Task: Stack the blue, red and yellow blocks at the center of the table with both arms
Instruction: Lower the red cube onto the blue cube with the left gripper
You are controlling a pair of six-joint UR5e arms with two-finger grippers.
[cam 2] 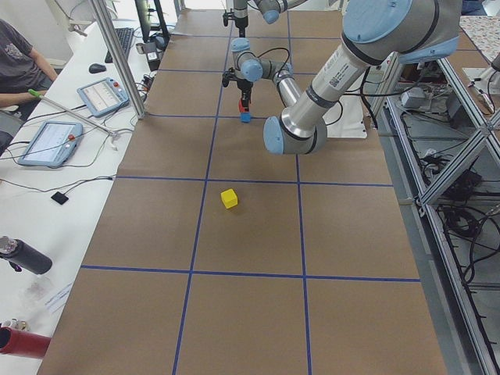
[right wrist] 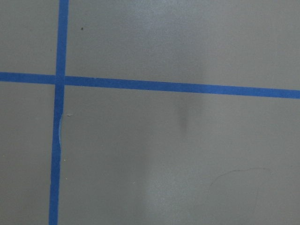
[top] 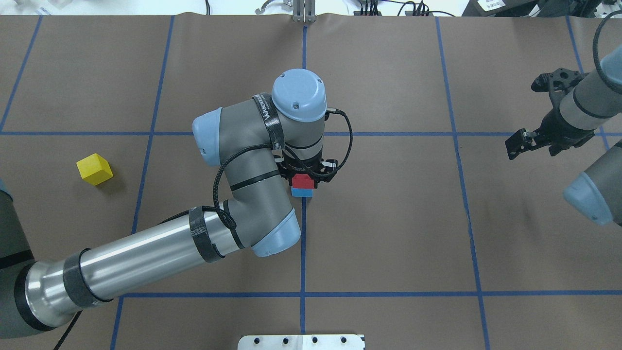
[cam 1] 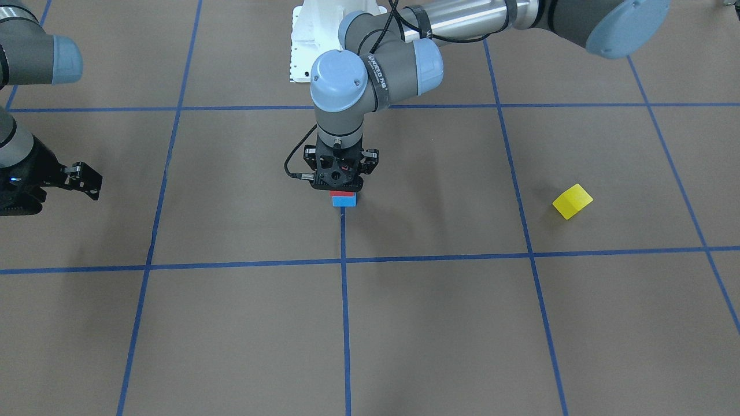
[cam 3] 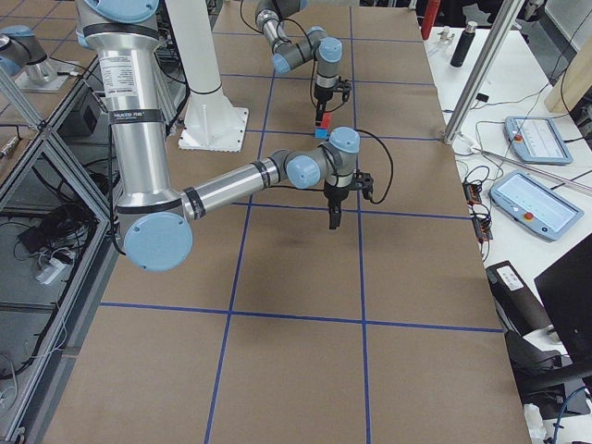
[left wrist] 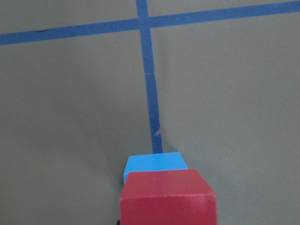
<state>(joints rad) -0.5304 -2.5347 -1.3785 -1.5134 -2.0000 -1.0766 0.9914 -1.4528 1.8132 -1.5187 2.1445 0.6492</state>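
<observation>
2 blocks stacked at the middle of the worktop [cam 1: 439,323], the 3rd lying off to the robot's left.

The left gripper [cam 1: 343,191] points straight down over the stack, its fingers closed against the sides of the red block [top: 302,180]. That block sits on top of the blue block [cam 1: 344,200], which rests on the worktop over a blue tape line. The yellow block [cam 1: 572,201] lies alone on the robot's left side, well apart from the stack and turned askew to the tape lines. The right gripper [cam 1: 87,184] hangs above the worktop far out on the robot's right, nothing in it; I cannot tell how wide its fingers stand.
</observation>
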